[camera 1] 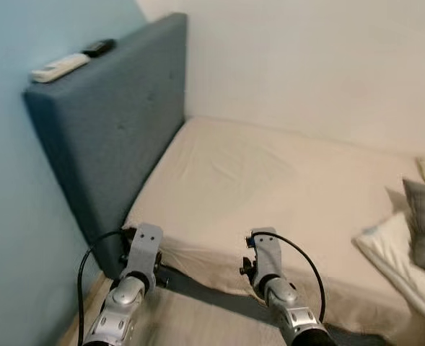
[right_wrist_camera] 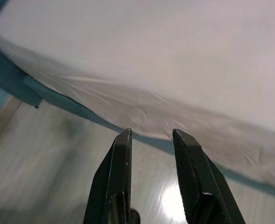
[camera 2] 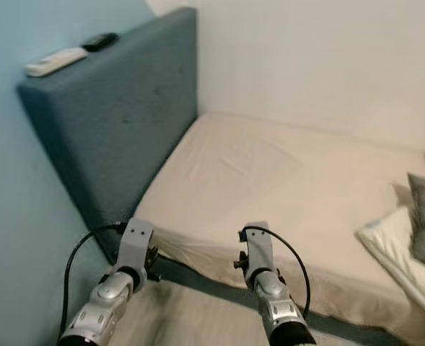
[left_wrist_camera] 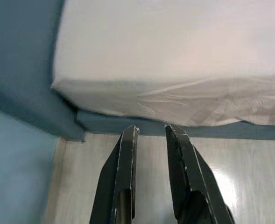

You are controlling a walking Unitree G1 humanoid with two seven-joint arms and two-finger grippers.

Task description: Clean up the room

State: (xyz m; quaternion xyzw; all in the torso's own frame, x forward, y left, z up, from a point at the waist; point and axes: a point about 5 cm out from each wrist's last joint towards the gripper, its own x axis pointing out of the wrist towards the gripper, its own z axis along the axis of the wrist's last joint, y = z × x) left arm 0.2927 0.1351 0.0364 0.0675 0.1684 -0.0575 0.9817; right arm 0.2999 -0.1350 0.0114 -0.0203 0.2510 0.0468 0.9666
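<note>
Both grippers, left and right, hover over the pale wood floor with jaws narrowly apart, holding nothing. At 12 o'clock sits the beige-sheeted bed; a white remote rests on its blue padded headboard.

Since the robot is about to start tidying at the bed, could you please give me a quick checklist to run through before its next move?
1. Left gripper open and holding nothing: ok.
2. Right gripper open and holding nothing: ok.
3. Both grippers short of the mattress edge, over the floor: ok.
4. Pillows piled at the bed's right side, not yet arranged: not ok.
5. White remote and dark device resting on the headboard top: ok.
6. Sheet tucked evenly underneath: cannot tell.
</note>
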